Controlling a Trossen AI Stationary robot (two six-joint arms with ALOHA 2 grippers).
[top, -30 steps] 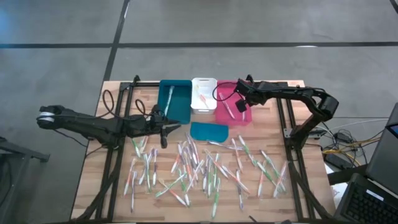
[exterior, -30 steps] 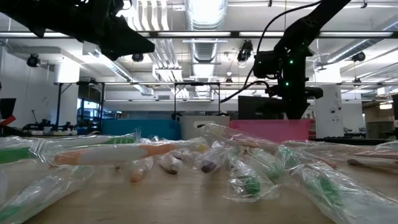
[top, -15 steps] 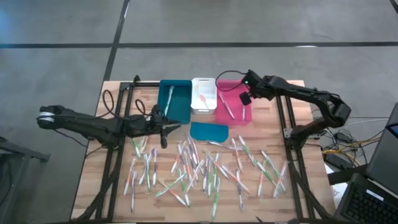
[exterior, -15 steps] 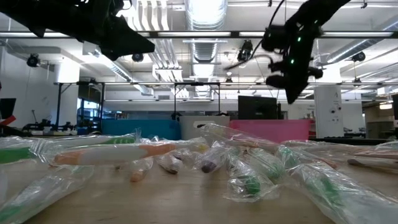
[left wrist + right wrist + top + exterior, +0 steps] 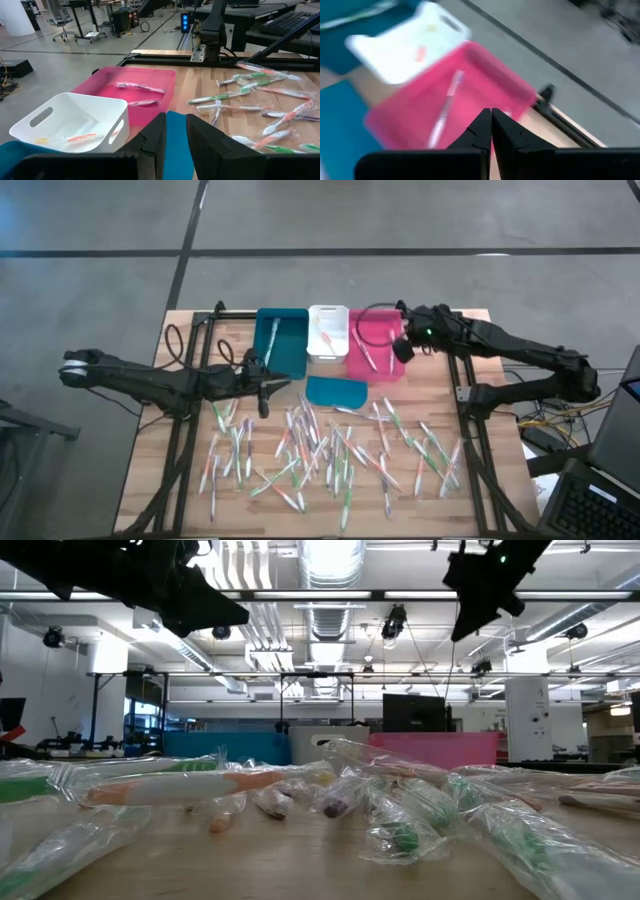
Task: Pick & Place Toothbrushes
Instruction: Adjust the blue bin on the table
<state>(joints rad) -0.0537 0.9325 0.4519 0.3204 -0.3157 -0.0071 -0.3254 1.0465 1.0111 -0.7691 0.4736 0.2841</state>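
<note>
Table [image 5: 190, 500]: wooden slats, dark frame rails on both sides. Bins, in a row at the far edge: teal bin [image 5: 281, 345] holding one toothbrush; white bin [image 5: 327, 333] beside it with an orange-accented toothbrush inside; pink bin [image 5: 374, 343] next along with two toothbrushes lying in it. Teal lid [image 5: 335, 391]: flat on the table, just in front of the white and pink bins. Toothbrushes [image 5: 330, 445]: dozens, wrapped in clear plastic, white with green, pink or orange accents, scattered loose over the near half of the table from the left rail to the right rail, some overlapping. Left gripper [image 5: 263, 385]: raised by the near edge of the teal bin, above the left end of the scatter; fingers [image 5: 150, 142] a narrow gap apart, nothing seen between them in the left wrist view. Right gripper [image 5: 408, 346]: raised over the right edge of the pink bin; fingers [image 5: 481, 127] pressed together, holding nothing, with the pink bin and its toothbrushes below in the right wrist view. Low view: both arms high above the table, wrapped toothbrushes in the foreground, the three bins behind them.
</note>
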